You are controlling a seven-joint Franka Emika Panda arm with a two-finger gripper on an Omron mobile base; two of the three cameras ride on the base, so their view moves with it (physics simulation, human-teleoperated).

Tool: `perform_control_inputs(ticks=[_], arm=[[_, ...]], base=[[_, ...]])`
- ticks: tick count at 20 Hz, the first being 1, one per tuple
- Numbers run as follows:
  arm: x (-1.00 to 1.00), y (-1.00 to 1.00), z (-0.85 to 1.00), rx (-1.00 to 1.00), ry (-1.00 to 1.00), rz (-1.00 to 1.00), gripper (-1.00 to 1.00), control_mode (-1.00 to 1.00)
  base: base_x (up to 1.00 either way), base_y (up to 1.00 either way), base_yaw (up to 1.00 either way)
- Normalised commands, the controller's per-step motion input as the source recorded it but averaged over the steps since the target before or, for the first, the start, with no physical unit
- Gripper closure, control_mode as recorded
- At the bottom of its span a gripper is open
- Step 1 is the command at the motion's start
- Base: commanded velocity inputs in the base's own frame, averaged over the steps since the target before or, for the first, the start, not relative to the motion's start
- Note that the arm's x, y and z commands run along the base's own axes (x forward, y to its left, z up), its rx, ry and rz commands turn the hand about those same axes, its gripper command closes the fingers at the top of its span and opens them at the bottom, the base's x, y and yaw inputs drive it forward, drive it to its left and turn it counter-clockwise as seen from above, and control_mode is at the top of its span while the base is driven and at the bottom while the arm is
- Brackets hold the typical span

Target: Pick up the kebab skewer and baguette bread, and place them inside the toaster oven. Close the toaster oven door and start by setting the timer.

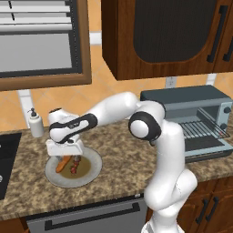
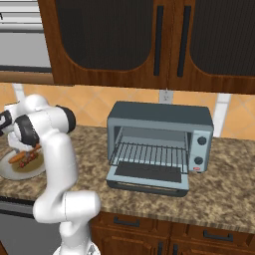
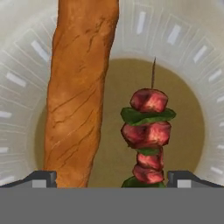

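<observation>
On the counter stands a grey plate [image 1: 91,170] [image 3: 199,52] that holds the baguette bread [image 1: 62,164] [image 3: 78,96] and, beside it, the kebab skewer [image 1: 75,166] [image 3: 148,131] with red and green chunks. My gripper [image 1: 67,157] [image 3: 113,179] hangs open just above the plate, pointing down. In the hand view both foods lie between its fingertips [image 3: 43,178], touching neither. The toaster oven [image 1: 191,113] [image 2: 159,142] stands to the right with its door [image 2: 149,178] dropped open, its wire rack bare and its knobs [image 2: 201,141] on the right side.
A white soap dispenser [image 1: 35,123] stands behind the plate near the wall. A dark cooktop [image 1: 7,159] lies at the counter's left end. Wall cabinets [image 1: 159,36] hang above the oven. Speckled counter [image 2: 224,194] stretches in front of the open door.
</observation>
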Motion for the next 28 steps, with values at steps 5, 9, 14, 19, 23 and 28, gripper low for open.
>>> perform_control_inputs(ticks=[5, 9, 14, 19, 23, 28], arm=[[0.11, 0.13, -0.05, -0.02, 0.0, -0.04, -1.0, -1.0], [0.0, -0.02, -0.05, 0.0, 0.0, 0.0, -1.0, -1.0], [0.0, -0.13, -0.02, 0.0, 0.0, 0.0, -1.0, -1.0], [0.0, -0.2, -0.18, 0.0, -0.01, 0.0, -1.0, -1.0], [0.0, -0.02, -0.38, 0.0, -0.06, 0.0, -1.0, -1.0], [-0.14, -0.13, -0.14, 0.0, 0.0, 0.0, -1.0, -1.0]], base=[[0.0, 0.0, 0.0], [0.0, 0.0, 0.0], [0.0, 0.0, 0.0], [0.0, 0.0, 0.0], [0.0, 0.0, 0.0], [0.0, 0.0, 0.0]])
